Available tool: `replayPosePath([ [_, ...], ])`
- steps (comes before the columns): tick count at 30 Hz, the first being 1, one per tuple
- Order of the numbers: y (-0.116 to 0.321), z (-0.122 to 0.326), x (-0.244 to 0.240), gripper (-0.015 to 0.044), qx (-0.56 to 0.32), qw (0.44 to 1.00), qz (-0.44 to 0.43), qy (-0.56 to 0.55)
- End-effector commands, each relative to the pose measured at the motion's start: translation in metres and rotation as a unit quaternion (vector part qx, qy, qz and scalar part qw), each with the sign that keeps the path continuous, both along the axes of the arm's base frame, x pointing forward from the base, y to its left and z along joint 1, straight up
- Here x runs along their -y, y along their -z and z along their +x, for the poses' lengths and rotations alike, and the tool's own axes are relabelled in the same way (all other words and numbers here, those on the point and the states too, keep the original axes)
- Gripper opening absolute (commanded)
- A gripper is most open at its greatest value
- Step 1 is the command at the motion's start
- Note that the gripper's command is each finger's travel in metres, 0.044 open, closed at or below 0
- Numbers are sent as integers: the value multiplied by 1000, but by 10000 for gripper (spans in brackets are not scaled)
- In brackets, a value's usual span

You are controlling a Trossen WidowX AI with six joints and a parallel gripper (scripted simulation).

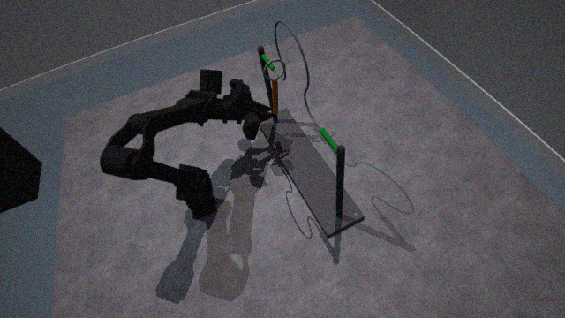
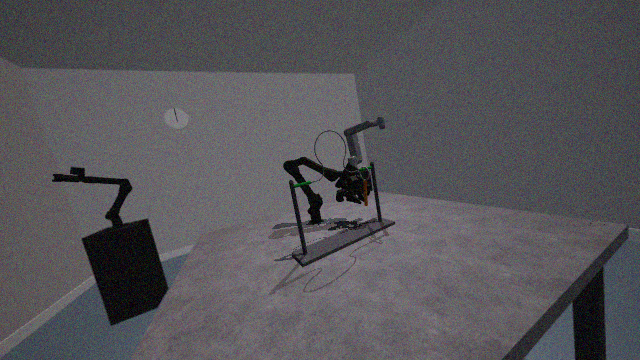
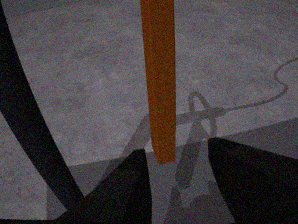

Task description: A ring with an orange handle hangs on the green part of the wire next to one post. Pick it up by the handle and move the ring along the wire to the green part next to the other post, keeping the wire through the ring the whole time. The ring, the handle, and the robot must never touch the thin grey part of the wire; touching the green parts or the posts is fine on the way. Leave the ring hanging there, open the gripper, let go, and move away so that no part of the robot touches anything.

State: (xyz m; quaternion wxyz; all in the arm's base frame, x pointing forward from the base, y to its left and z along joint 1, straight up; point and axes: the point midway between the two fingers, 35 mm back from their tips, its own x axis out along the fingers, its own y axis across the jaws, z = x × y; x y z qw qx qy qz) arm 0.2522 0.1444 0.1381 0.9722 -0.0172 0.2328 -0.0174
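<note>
The ring hangs around the inner end of the far green part, beside the far post. Its orange handle points straight down. My gripper is open, with its fingertips apart on both sides of the handle's lower end. A gap shows on each side of the handle in the wrist view. The thin grey wire arches up and runs to the near green part at the near post.
The posts stand on a flat grey base plate on the table. My arm reaches in from the left in the top view. A dark box with another arm stands at the left in the exterior view.
</note>
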Motion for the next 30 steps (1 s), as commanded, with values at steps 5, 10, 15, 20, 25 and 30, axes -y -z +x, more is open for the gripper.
replayPosePath([
  [5,-8,-17,-2,160,-2,1000,2,4],
  [10,-16,-33,-3,160,-2,1000,2,4],
  [15,-22,-43,-1,160,1,1000,2,4],
  [20,-22,-43,-1,160,1,1000,2,4],
  [25,-22,-43,-1,160,1,1000,2,4],
  [30,-22,-43,-1,160,1,1000,2,4],
])
